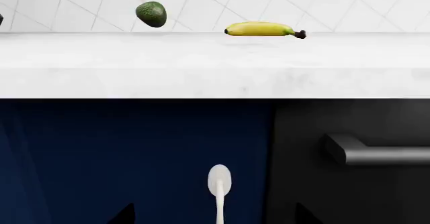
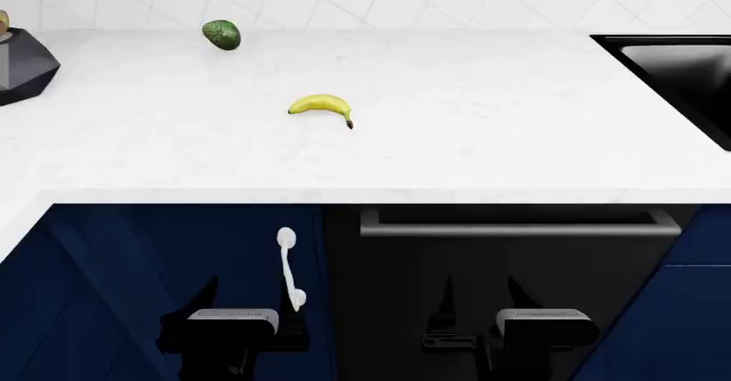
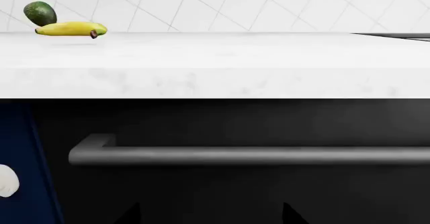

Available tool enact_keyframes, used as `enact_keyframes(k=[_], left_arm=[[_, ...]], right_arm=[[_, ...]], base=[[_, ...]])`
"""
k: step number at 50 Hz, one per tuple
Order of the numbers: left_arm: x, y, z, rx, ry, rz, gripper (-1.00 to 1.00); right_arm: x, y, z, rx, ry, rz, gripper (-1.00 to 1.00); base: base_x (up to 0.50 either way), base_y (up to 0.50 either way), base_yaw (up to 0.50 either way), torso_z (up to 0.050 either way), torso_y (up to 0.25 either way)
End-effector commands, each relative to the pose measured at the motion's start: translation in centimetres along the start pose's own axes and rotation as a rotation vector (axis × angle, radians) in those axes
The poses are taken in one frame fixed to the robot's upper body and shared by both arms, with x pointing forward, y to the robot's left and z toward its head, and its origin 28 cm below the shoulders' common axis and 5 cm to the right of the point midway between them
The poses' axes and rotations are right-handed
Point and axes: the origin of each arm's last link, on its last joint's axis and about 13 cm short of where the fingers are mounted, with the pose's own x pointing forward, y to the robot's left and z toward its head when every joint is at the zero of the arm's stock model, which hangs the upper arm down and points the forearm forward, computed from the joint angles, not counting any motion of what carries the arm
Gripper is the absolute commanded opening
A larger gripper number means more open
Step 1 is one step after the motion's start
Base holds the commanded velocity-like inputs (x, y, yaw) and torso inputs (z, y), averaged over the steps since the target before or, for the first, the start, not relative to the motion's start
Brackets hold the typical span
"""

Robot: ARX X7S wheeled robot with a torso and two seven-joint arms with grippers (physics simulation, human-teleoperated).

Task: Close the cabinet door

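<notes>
Both my grippers, left (image 2: 232, 334) and right (image 2: 528, 334), hung low, open and holding nothing. Ahead of my left one was the blue cabinet door (image 2: 160, 270) with its white handle (image 2: 288, 270); I judged a flat, slow push best.

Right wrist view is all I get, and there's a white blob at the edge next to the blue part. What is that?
Observer: It's one end of a thin white handle on the blue cabinet door. The head view shows the whole bar.
Operator: Is my other hand close to it?
Observer: Yes, the left gripper is right by the handle's lower end, its fingers apart.
Operator: Is there more on the counter than the banana and avocado?
Observer: A dark faceted object stands at the counter's far left.
</notes>
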Motion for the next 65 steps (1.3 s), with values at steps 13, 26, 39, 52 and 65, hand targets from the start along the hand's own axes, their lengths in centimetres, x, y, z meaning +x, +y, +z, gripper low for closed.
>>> enact_keyframes(k=[13, 26, 39, 52, 65], left_arm=[[-0.1, -0.1, 3.8, -0.051, -0.211, -0.043, 1.00], [-3.3, -1.1, 18.0, -0.112, -0.745, -0.068, 1.00], [-3.3, -1.1, 18.0, -0.112, -0.745, -0.068, 1.00], [-3.3, -1.1, 18.0, -0.112, -0.745, -0.068, 1.00], [-3.3, -1.1, 18.0, -0.112, -0.745, -0.068, 1.00]], right_arm=[[0.1, -0.1, 2.9, -0.080, -0.137, -0.019, 1.00], [-1.5, 0.7, 15.9, -0.102, -0.610, -0.031, 1.00], [-1.5, 0.7, 15.9, -0.102, -0.610, -0.031, 1.00], [-1.5, 0.7, 15.9, -0.102, -0.610, -0.031, 1.00], [-1.5, 0.7, 15.9, -0.102, -0.610, -0.031, 1.00]], base=[[0.00, 0.00, 0.00, 0.000, 0.000], [0.00, 0.00, 0.00, 0.000, 0.000], [0.00, 0.00, 0.00, 0.000, 0.000], [0.00, 0.00, 0.00, 0.000, 0.000], [0.00, 0.00, 0.00, 0.000, 0.000]])
